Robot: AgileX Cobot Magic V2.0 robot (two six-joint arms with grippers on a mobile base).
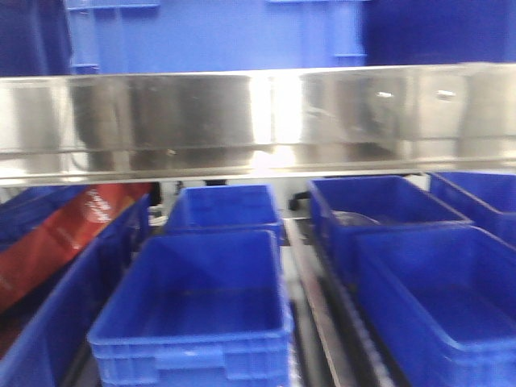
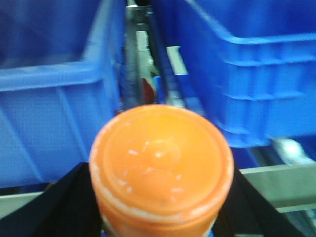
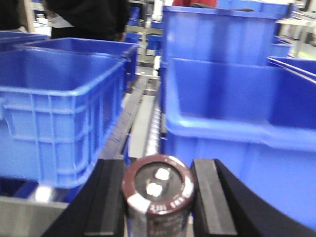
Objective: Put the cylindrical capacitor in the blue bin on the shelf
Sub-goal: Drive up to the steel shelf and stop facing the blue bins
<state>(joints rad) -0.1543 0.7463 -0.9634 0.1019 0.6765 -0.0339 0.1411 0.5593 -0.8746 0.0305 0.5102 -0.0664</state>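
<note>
Your left gripper [image 2: 159, 210] is clenched on the orange cylinder [image 2: 160, 163] at 6 o'clock in its view, and your right gripper [image 3: 159, 200] grasps the cylindrical capacitor [image 3: 158, 190], with the near blue bin [image 3: 64, 103] at 10 o'clock and the far blue bin [image 3: 237, 143] at 2 o'clock on the shelf [image 1: 258, 121].

The shelf [image 1: 201, 121] front rail is shiny, reflective metal. The blue bins [image 1: 189, 359] are smooth, slightly glossy plastic. The orange cylinder [image 2: 160, 163] looks glossy; the cylindrical capacitor [image 3: 158, 190] has a glossy dark sleeve.
</note>
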